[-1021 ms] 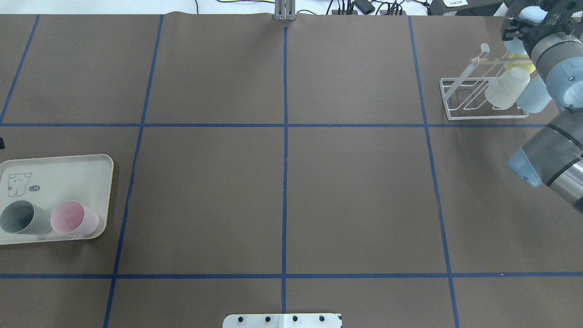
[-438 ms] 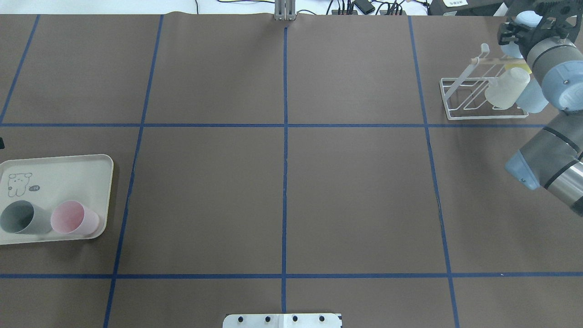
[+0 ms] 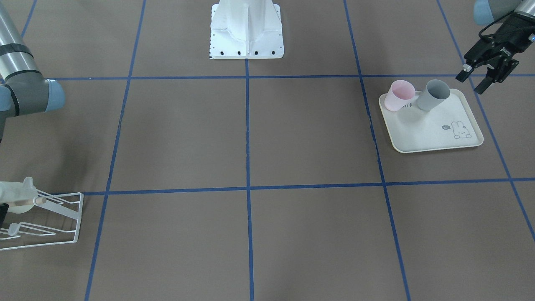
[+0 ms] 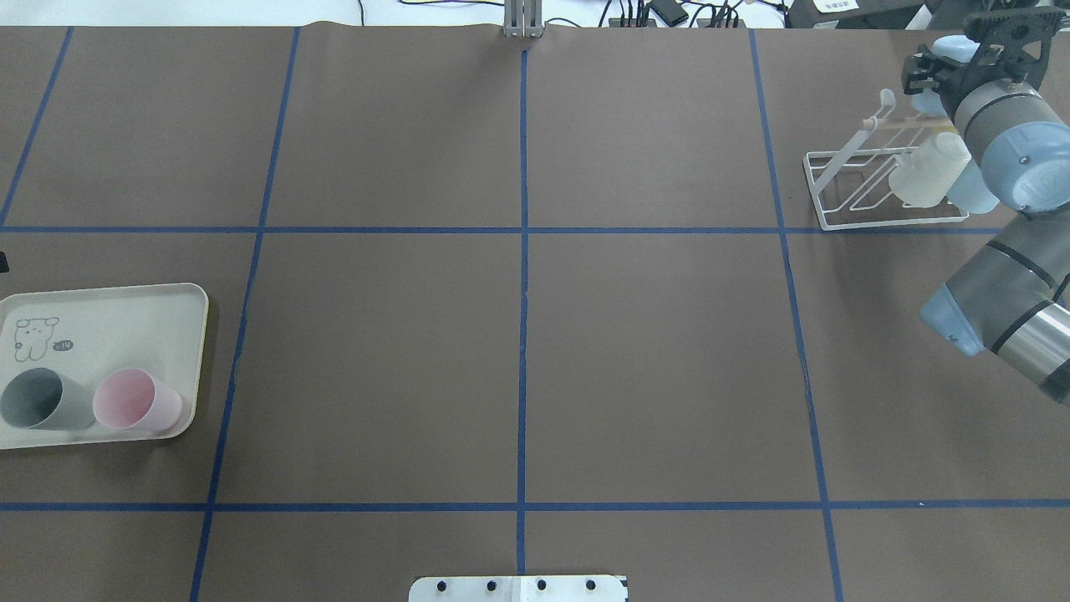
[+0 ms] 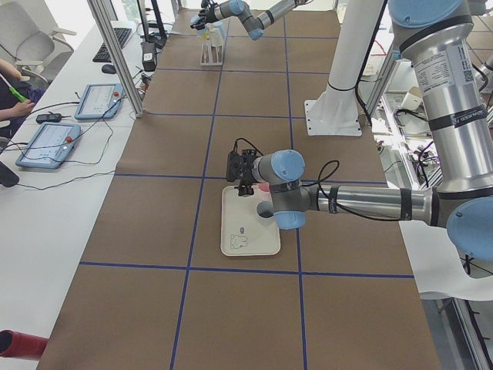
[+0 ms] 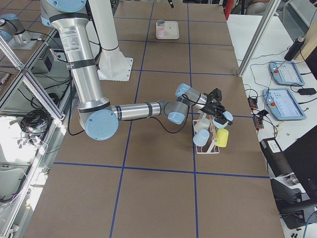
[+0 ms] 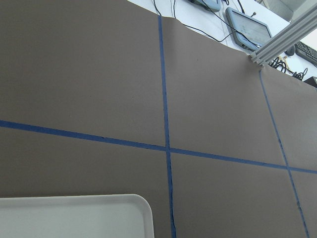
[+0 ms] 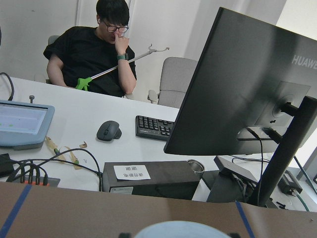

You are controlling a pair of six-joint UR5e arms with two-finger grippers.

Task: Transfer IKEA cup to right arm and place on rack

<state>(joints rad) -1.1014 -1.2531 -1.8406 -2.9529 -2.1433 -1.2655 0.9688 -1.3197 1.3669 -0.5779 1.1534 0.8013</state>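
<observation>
The hand-over looks finished: the right gripper (image 4: pixel 919 77) hangs over the far end of the rack (image 4: pixel 878 188), at about 2 o'clock on the desk (image 4: pixel 652 351) in the overhead view. Its jaws are closed around a pale blue cup (image 8: pixel 181 232), whose rim shows at the bottom of the right wrist view. I cannot tell whether that cup touches a prong yet, so I judge the placing under way, not done. The rack already carries a white cup (image 4: pixel 924 171), a yellow cup (image 6: pixel 222 137) and a second blue cup (image 6: pixel 200 138). At about 8 o'clock the tray (image 4: pixel 117 334) holds a pink cup (image 4: pixel 134 400) and a grey cup (image 4: pixel 38 400). The left gripper (image 3: pixel 472 81) hovers near the grey cup, jaws wide and empty. What is left, as I read it: seat the held cup on a prong and let go
</observation>
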